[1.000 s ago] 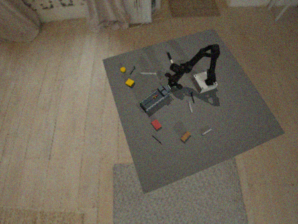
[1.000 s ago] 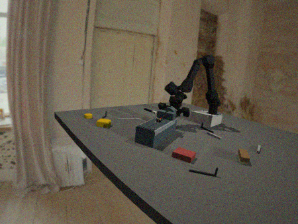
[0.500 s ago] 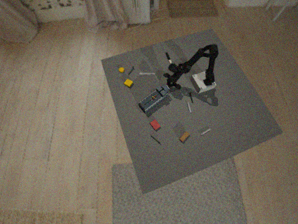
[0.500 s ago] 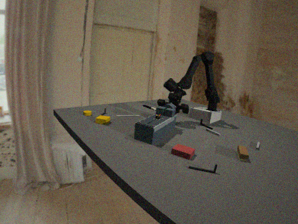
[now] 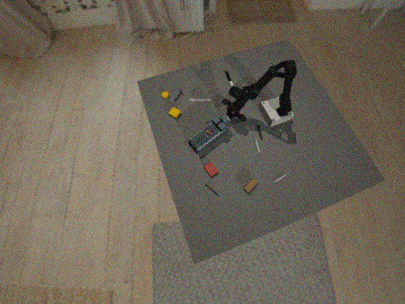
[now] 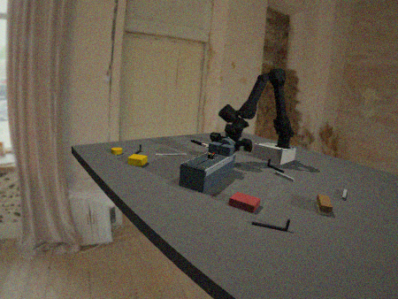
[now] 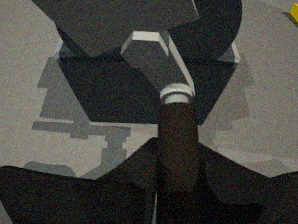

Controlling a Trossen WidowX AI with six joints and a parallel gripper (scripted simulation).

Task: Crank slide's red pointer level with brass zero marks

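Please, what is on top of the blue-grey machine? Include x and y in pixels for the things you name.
On top of the machine (image 5: pixel 202 143) (image 6: pixel 193 175), a small red, yellow and black part sits by a slot. Its exact marks are too small to read. The dark gripper (image 5: pixel 236 115) (image 6: pixel 231 142) hangs over the far end.

Pale plank floor (image 5: pixel 90 180) lies around the table (image 5: pixel 288 189) (image 6: pixel 186 248). Behind stand a worn, stained wall (image 6: pixel 354 80) and a pale curtain (image 6: pixel 42 111), beside a bright window (image 6: pixel 3 80).

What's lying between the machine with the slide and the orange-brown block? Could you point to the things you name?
The red block (image 5: pixel 211 169) (image 6: pixel 244 202) lies roughly between the machine (image 5: pixel 203 140) (image 6: pixel 193 175) and the orange-brown block (image 5: pixel 250 185) (image 6: pixel 324 203), as the exterior view shows.
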